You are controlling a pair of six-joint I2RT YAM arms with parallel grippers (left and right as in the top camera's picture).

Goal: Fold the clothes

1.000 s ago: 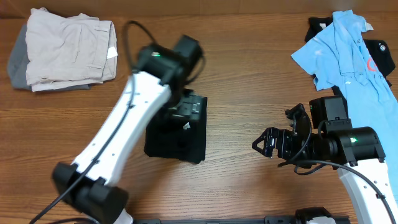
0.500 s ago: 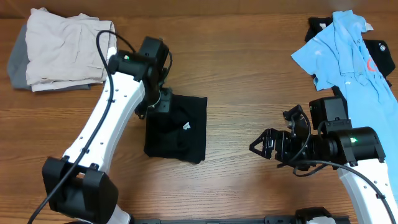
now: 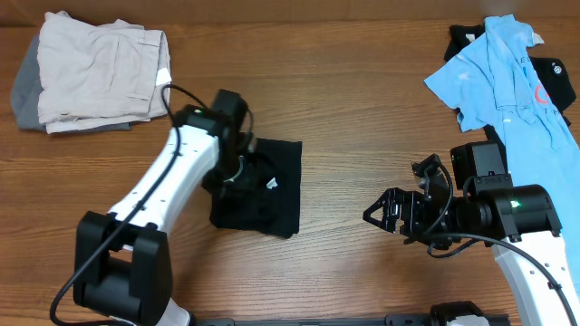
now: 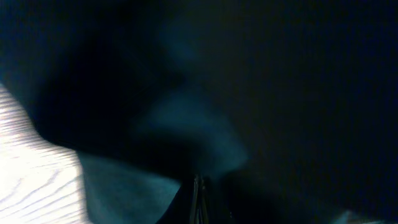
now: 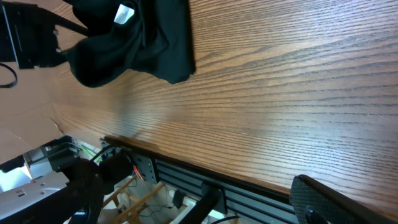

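Your left gripper (image 3: 237,168) is coming down empty and shut over the folded black shirt (image 3: 269,197), probably to move it aside, while the right gripper (image 3: 379,214) waits with its fingers apart.

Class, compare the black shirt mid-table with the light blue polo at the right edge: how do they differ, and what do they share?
The black shirt is folded into a compact block; the light blue polo lies spread out, unfolded. The black shirt rests directly on the table; the polo lies partly over a dark garment. Both are soft garments.
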